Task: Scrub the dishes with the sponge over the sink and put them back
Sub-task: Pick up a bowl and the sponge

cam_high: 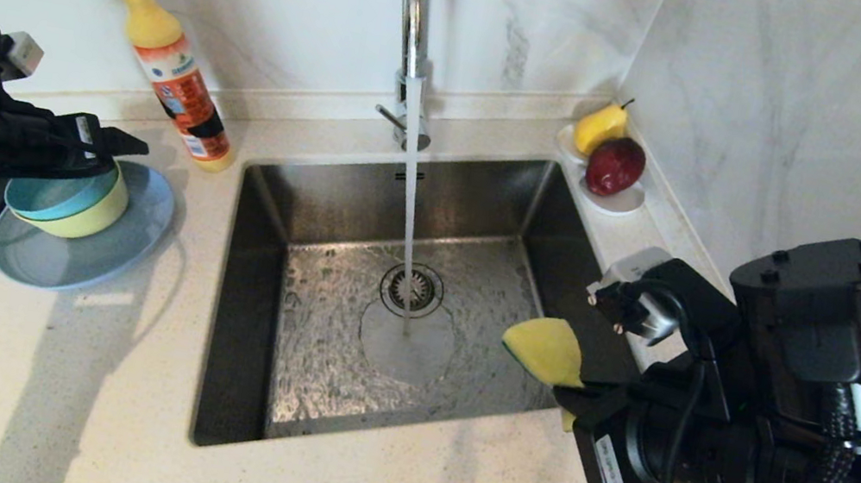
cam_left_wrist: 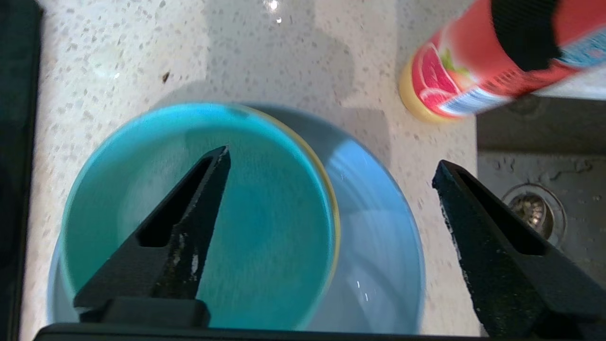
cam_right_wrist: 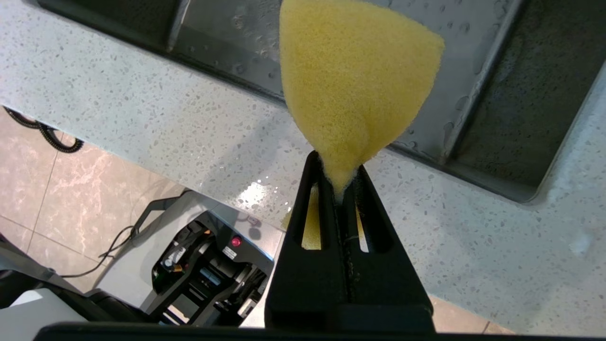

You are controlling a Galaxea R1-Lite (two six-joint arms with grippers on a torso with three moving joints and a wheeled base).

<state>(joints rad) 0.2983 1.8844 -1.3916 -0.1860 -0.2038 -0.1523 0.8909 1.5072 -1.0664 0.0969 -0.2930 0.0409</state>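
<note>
While water runs from the faucet (cam_high: 415, 20) into the sink (cam_high: 402, 307), the sponge (cam_high: 546, 348) is pinched at one end between the fully closed fingers of the right hand (cam_right_wrist: 342, 187) and is held over the sink's right edge, its free yellow end spread out toward the basin. The dishes are stacked on the desk (cam_high: 107, 397) to the left of the sink: the teal bowl (cam_left_wrist: 199, 213) is nested in the pale yellow bowl (cam_high: 89, 218), which is seated on the grey-blue plate (cam_high: 78, 257). The left hand (cam_left_wrist: 331, 180) is positioned above this stack with its fingers spread wide and nothing between them; one finger is seen over the teal bowl, the other beyond the plate's rim. An orange detergent bottle (cam_high: 181, 86) is noted behind the stack. A white dish of fruit (cam_high: 612, 176) is recorded at the sink's far right corner.
</note>
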